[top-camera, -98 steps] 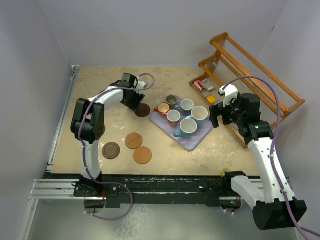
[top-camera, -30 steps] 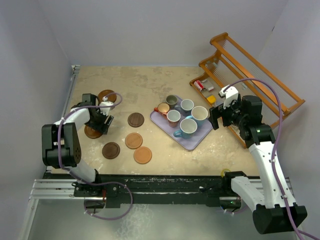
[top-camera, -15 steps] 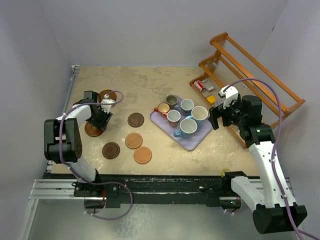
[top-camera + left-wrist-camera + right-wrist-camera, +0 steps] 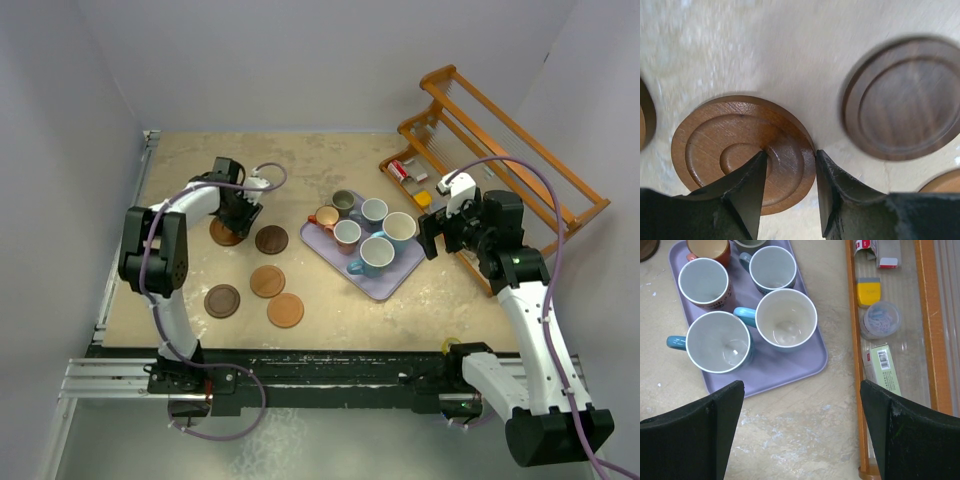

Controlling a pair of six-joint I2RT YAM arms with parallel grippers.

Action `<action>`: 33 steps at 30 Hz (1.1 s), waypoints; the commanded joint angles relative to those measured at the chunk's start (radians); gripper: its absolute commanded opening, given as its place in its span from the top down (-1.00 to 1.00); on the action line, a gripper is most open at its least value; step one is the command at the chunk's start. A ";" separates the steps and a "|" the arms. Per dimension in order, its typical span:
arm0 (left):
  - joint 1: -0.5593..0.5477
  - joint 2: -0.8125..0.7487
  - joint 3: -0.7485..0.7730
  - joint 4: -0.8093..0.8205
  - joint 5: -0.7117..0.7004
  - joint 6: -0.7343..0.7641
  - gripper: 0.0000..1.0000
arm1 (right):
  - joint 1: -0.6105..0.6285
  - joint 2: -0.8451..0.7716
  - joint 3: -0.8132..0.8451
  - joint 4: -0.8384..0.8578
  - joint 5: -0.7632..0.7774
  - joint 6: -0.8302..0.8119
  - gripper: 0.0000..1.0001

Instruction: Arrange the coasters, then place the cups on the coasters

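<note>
The step in hand, as I judge it, is arranging the coasters; no cup has been placed yet. The left hand (image 4: 790, 160) is down on an orange-brown round wooden coaster (image 4: 715, 145). Its two black fingers are drawn partway together and pinch the rim, one tip on the ringed top face and the other against the outer edge. This coaster sits in the left half of the beige counter (image 4: 400, 310), towards the far edge. A dark brown round coaster (image 4: 905, 100) lies just beside it on the tray's side, not touching. Three more brown discs (image 4: 267, 281) lie spread out closer to the near edge.

Being round, the held coaster has no long axis. Its grooved face is up, and I cannot tell whether it is clear of the counter.

The handled ceramic cups (image 4: 375, 255) stand upright, mouths up, crowded on a lavender rounded-rectangle tray (image 4: 795, 367) right of centre. The tray's long axis runs from far-left to near-right. The right hand (image 4: 432, 238) hovers by the tray's right edge, fingers spread wide, holding nothing.

The next move probably calls for setting this coaster flat in a free spot with a cup's room around it, then letting go.
</note>
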 commanded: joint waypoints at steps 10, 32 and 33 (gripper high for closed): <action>-0.099 0.227 0.304 -0.094 0.201 -0.113 0.25 | 0.002 0.023 0.006 0.016 0.018 -0.018 -1.00; -0.097 0.284 0.441 -0.019 -0.002 -0.111 0.20 | 0.002 0.020 0.004 0.014 0.015 -0.017 -1.00; -0.097 0.275 0.440 -0.023 0.018 -0.111 0.17 | 0.002 0.019 0.004 0.014 0.016 -0.017 -1.00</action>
